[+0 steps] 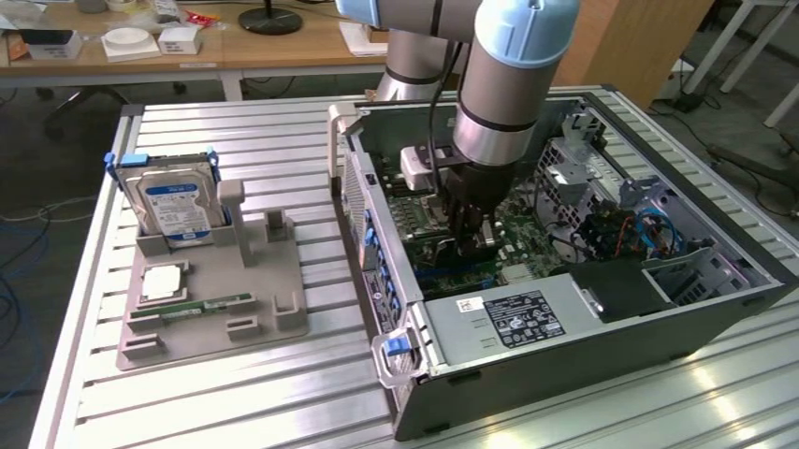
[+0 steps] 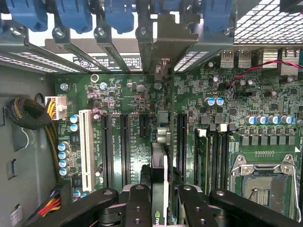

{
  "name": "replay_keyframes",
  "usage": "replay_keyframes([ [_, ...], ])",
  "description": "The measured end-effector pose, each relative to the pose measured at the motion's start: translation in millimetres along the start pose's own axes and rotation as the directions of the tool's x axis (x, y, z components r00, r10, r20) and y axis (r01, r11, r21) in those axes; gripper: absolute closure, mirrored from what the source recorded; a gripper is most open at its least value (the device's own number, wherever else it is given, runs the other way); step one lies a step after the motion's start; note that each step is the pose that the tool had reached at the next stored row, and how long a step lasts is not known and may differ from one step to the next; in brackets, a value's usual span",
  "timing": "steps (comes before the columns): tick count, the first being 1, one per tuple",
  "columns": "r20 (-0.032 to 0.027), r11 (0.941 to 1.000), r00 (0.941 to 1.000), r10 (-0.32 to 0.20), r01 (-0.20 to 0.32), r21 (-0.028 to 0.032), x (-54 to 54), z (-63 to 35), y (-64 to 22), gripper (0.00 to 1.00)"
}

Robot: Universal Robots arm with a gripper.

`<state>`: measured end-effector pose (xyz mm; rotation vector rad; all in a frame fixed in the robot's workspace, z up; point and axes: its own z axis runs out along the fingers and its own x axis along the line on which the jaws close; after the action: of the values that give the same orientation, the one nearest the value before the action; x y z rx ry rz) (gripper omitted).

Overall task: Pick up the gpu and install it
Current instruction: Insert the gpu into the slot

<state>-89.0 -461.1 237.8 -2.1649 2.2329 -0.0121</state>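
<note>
gripper [image 2: 159, 201]: inside the case [image 1: 699, 309], fingers partly closed, clamped on the gpu [image 2: 161, 161]
gpu: edge-on, upright over the motherboard [image 2: 118, 94] slots, bracket end toward the case's rear wall
hard drive [image 1: 175, 208]: outside the case, on grey stand [image 1: 238, 299]

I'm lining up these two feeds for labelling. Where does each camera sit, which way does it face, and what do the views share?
Exterior view: sits off the arm, above and to one side, looking down at the open computer case and the parts holder on the table; the arm and gripper reach into the case.
Wrist view: sits on the wrist, looking down along the fingers at the motherboard; the gpu stands edge-on between them.
Shared: the gripper and motherboard.
</note>
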Motion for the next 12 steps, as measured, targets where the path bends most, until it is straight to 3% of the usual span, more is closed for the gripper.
replay_keyframes([
  [7,0.0029,1.0,1.0,0.0,0.0,0.0015,-0.4,-1.8,-0.3,0.74],
  [9,0.0,1.0,1.0,0.0,0.0,-0.0002,-0.1,-3.3,-0.2,0.74],
  [12,0.0002,1.0,1.0,0.0,0.0,-0.0002,-0.1,-3.2,-0.1,0.74],
])
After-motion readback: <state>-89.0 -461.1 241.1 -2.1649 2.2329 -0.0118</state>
